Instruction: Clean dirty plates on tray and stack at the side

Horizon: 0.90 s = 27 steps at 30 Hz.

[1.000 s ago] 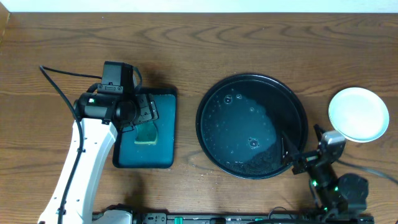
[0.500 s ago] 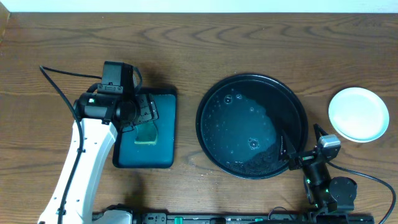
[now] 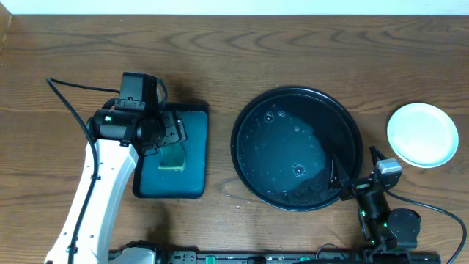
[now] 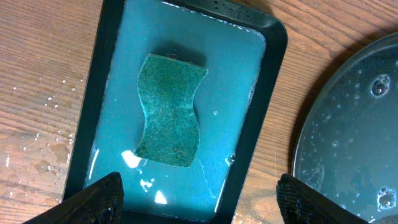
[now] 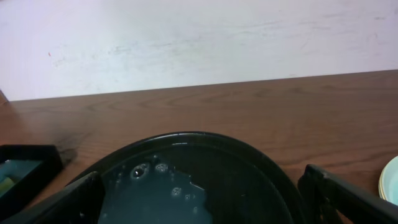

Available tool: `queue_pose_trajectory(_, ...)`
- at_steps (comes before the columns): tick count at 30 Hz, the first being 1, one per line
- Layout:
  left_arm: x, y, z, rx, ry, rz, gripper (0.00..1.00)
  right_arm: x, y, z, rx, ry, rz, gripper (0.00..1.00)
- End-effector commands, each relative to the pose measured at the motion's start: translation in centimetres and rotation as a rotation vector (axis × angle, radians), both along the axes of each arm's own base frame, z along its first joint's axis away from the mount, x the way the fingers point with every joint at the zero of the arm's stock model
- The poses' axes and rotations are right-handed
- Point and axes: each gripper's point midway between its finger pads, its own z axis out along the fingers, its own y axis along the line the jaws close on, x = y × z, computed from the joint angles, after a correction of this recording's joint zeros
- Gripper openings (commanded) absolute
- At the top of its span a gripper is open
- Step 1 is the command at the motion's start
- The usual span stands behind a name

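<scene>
Right arm drawn back from plates | left tool released above sponge in teal tray; right tool released, empty, by black tray rim | plates off tray, on desk at right | likely done; next: park arms

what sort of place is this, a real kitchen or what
Likely a robot lab bench staged for dishwashing, not a kitchen: wooden table against a plain wall, a wet black tray, a sponge soaking in a teal tray.
</scene>
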Motion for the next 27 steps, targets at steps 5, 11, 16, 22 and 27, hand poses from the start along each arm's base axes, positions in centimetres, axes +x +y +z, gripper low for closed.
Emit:
queue_pose_trajectory(5, -0.4, 0.1, 2.2, 0.02, -0.084, -0.017, 0.79, 0.0, -0.1, 0.0, -0.012, -0.008, -0.007, 0.99)
queue_pose_trajectory(11, -2.7, 1.7, 5.9, 0.076, -0.303, 0.004, 0.79, 0.0, -0.1, 0.0, -0.012, -0.008, -0.007, 0.99)
queue_pose_trajectory(16, -2.6, 1.7, 9.3, 0.053, -0.665, -0.006, 0.79, 0.0, -0.1, 0.0, -0.012, -0.008, -0.007, 0.99)
queue_pose_trajectory(22, -3.7, 1.8, 10.5, 0.063, -1.008, -0.026, 0.79, 0.0, -0.1, 0.0, -0.012, -0.008, -0.007, 0.99)
queue_pose_trajectory(27, -5.2, 2.7, 9.1, 0.068, -1.145, 0.014, 0.79, 0.0, -0.1, 0.0, -0.012, -0.008, -0.007, 0.99)
